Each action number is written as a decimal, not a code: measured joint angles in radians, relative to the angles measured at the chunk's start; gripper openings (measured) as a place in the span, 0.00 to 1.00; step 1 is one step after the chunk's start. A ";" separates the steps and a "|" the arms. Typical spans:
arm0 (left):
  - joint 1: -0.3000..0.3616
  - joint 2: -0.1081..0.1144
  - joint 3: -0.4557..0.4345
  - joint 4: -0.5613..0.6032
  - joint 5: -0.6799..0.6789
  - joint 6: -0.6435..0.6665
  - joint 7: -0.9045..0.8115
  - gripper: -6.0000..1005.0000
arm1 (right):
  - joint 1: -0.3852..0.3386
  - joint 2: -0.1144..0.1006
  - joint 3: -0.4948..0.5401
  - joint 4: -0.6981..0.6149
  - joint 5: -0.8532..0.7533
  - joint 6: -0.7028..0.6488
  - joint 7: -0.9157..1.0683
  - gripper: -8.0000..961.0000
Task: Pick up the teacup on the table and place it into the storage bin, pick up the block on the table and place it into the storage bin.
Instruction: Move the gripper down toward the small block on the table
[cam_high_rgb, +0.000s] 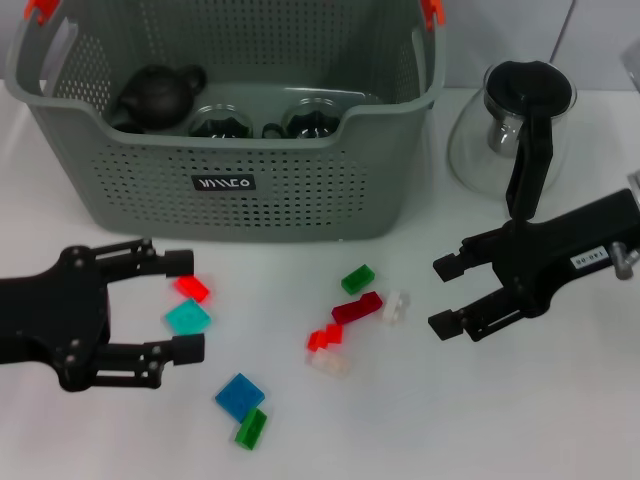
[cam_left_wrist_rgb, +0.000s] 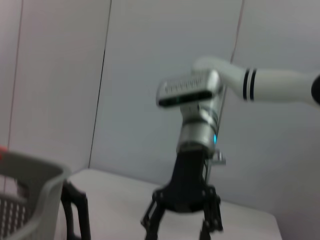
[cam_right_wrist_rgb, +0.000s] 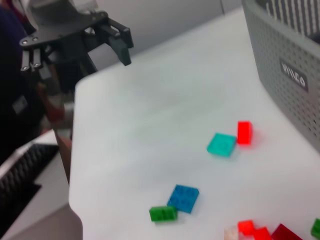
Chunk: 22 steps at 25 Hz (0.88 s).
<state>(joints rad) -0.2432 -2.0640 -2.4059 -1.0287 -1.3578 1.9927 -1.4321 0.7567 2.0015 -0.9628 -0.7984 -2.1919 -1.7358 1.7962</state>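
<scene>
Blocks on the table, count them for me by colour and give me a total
Red: 4, one by the left gripper, a dark one, two small ones touching.
Green: 2, and.
Teal: 1.
Blue: 1.
Clear or white: 2, and.
Total: 10 blocks, none in the bin.
</scene>
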 joint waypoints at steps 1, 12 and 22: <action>-0.007 0.011 -0.003 0.036 0.013 -0.001 0.015 0.86 | 0.012 0.002 -0.004 -0.015 -0.021 -0.003 0.032 0.95; -0.045 0.039 -0.020 0.177 0.027 -0.030 0.058 0.86 | 0.190 0.064 -0.053 -0.077 -0.298 0.005 0.298 0.95; -0.045 0.041 -0.022 0.218 0.064 -0.049 0.102 0.86 | 0.260 0.100 -0.228 -0.046 -0.410 0.147 0.462 0.95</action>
<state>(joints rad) -0.2883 -2.0227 -2.4283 -0.8108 -1.2936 1.9434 -1.3305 1.0168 2.1017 -1.1908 -0.8444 -2.6023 -1.5886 2.2585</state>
